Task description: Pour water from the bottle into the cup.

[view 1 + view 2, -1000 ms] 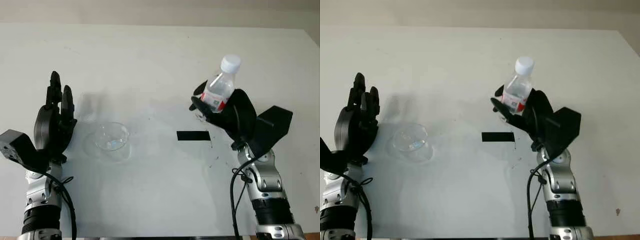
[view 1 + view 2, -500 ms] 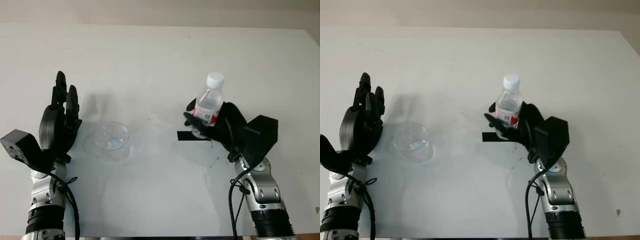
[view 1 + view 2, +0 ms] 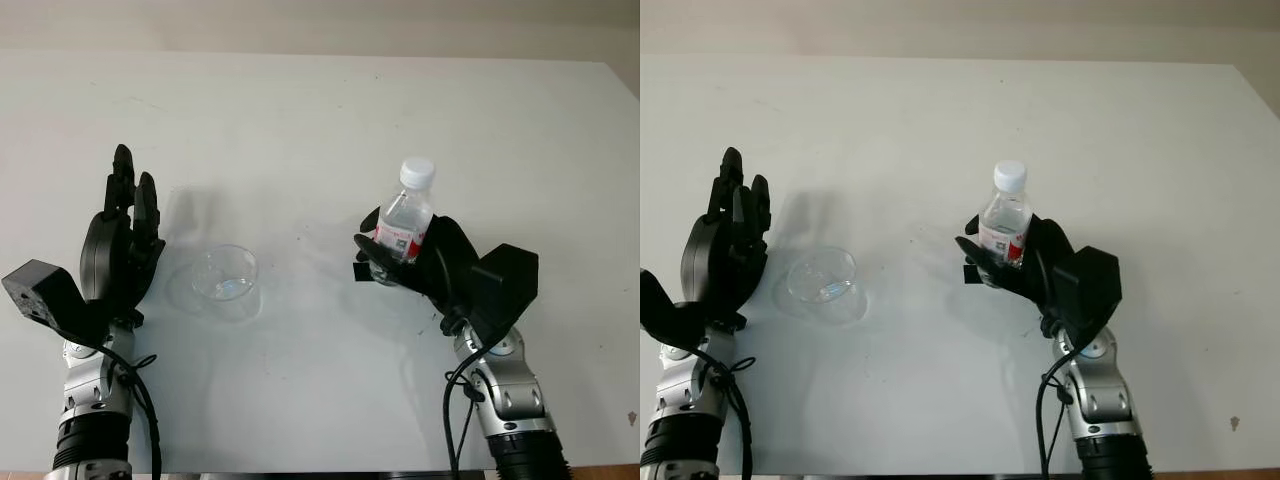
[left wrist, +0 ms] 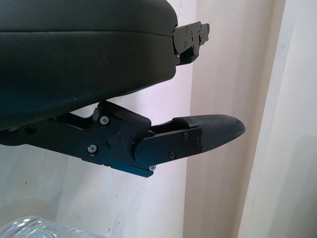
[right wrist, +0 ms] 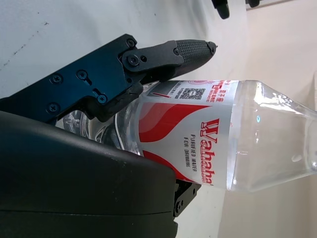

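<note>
Bottle (image 3: 404, 228), capped in white and upright, clamped in the right hand (image 3: 425, 262) near the table's (image 3: 320, 110) middle, right of centre. One second before, it was tilted and raised farther toward the right edge; it has since come down and straightened, base at or close to the tabletop, contact uncertain.

Right eye view: the cup (image 3: 821, 278), a clear shallow vessel, sits toward the left edge, well apart from the bottle. The left hand (image 3: 724, 245) stands open just beside it, holding nothing.

Left wrist view: one finger (image 4: 198, 138) extended over the pale surface.

Right wrist view: fingers (image 5: 163, 55) wrap the red label (image 5: 190, 131). With the cap on, pouring seems not yet begun.
</note>
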Robot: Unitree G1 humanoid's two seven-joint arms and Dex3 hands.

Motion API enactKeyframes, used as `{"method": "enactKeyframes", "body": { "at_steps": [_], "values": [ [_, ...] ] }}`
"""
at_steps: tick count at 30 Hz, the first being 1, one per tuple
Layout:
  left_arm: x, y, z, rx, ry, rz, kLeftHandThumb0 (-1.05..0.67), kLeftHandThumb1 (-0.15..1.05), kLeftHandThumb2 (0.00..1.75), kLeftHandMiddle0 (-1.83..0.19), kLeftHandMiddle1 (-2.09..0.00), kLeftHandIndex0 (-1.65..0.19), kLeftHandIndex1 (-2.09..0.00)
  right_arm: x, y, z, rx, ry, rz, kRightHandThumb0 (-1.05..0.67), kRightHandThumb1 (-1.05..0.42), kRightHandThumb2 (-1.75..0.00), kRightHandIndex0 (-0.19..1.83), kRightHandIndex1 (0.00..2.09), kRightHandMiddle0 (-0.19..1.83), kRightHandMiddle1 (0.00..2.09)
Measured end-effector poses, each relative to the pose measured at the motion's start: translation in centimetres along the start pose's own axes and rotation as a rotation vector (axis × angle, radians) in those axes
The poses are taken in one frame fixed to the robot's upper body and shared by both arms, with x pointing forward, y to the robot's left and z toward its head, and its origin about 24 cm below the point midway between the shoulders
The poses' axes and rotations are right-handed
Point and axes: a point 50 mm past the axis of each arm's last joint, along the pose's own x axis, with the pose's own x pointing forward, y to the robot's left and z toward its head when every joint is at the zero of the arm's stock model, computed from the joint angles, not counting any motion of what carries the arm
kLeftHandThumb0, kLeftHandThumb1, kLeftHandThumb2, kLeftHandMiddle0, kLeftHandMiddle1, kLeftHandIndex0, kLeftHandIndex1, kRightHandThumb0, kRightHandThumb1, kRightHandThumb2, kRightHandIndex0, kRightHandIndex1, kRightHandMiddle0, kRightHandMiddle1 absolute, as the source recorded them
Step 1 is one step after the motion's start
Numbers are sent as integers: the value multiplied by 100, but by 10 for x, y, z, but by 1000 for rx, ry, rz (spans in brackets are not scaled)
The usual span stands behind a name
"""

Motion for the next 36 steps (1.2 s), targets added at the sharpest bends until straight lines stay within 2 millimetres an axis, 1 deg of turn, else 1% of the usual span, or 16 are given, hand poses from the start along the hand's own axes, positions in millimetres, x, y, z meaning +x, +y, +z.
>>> {"method": "enactKeyframes", "body": {
  "at_steps": [3,7,9,10,11,13,15,16,18,22,26,28,30,31,33,36],
  "values": [
    [0,0,0,0,0,2,-72,105,59,18,-4,19,0,0,0,-3,26,-7,2,-59,-105,-37,70,209,46,209],
    [0,1,1,3,-1,3,-72,105,59,19,-4,19,0,-3,1,-5,53,-24,34,-63,-105,-26,38,209,12,209],
    [0,2,1,4,1,3,-72,105,59,19,-4,19,0,-5,1,-5,51,-34,42,-64,-105,-23,28,209,4,208],
    [0,2,1,5,2,3,-72,105,59,19,-4,19,0,-5,2,-6,50,-40,47,-65,-105,-20,22,209,-1,205],
    [0,2,1,5,3,3,-71,105,59,19,-4,19,0,-6,2,-7,53,-46,56,-64,-105,-14,12,202,-4,192],
    [0,3,1,5,3,1,-71,105,59,19,-3,19,0,-7,2,-9,62,-57,74,-64,-105,-9,6,195,-4,180],
    [0,3,1,5,3,-1,-71,105,59,19,-3,19,0,-7,1,-10,63,-69,86,-65,-104,-6,-1,178,-5,155],
    [0,3,1,5,2,0,-71,105,59,19,-3,19,0,-8,1,-10,55,-78,93,-66,-105,-6,-3,165,-5,138],
    [0,3,1,5,3,1,-71,105,58,19,-3,19,0,-8,0,-11,34,-89,101,-68,-105,-6,-4,149,-4,122],
    [0,4,1,9,6,7,-71,105,58,19,-4,19,0,-8,-3,-11,-5,-86,112,-70,-103,-5,3,94,4,76],
    [0,4,1,12,8,16,-72,105,58,19,-2,19,0,-7,-5,-11,-28,-83,115,-71,-101,-5,2,71,6,58],
    [0,4,1,12,8,16,-72,105,57,19,-2,19,0,-8,-6,-11,-43,-85,116,-72,-100,-5,4,64,9,52],
    [0,5,1,12,8,19,-72,105,57,19,-3,19,0,-8,-7,-11,-57,-86,118,-73,-98,-5,7,38,9,35],
    [0,5,1,12,8,22,-72,105,57,18,-3,19,0,-8,-7,-11,-69,-89,126,-74,-98,-5,5,26,7,27],
    [0,5,0,12,8,25,-72,105,57,19,-4,19,0,-8,-8,-11,-137,-98,180,-88,-97,-5,-14,5,-13,7],
    [1,5,0,10,10,25,-72,105,58,19,-4,19,0,-9,-12,-10,-234,-106,250,-95,-97,-5,-19,1,-19,1]
  ]
}}
